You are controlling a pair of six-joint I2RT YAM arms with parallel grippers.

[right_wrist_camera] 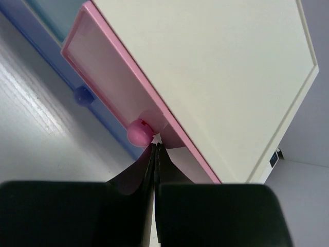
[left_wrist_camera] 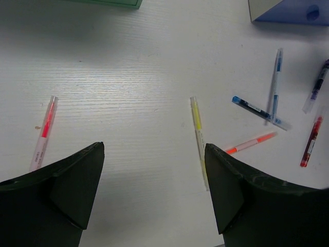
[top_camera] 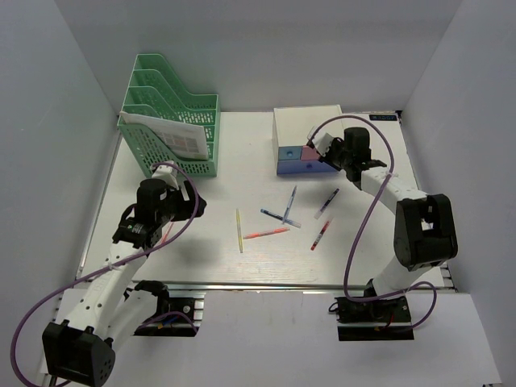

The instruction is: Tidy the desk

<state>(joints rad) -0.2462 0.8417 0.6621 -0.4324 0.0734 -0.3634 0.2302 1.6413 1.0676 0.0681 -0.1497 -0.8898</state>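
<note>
The white desk (top_camera: 201,262) carries several loose pens: a yellow one (top_camera: 239,230), an orange one (top_camera: 266,233), two blue ones (top_camera: 286,208), a purple one (top_camera: 326,203) and a red one (top_camera: 320,235). My left gripper (top_camera: 192,205) hangs open and empty above the desk (left_wrist_camera: 128,67), with the yellow pen (left_wrist_camera: 198,128) beside its right finger and a pink-red pen (left_wrist_camera: 43,131) to its left. My right gripper (top_camera: 320,151) is shut, its tips (right_wrist_camera: 155,145) touching the pink knob (right_wrist_camera: 140,131) of the pink drawer (right_wrist_camera: 108,77), not around it.
A green file rack (top_camera: 173,121) with papers stands at the back left. The white drawer box (top_camera: 305,125) with pink and blue drawers (right_wrist_camera: 77,95) stands at the back centre. Grey walls enclose the desk, and a metal rail (top_camera: 266,285) runs along its front.
</note>
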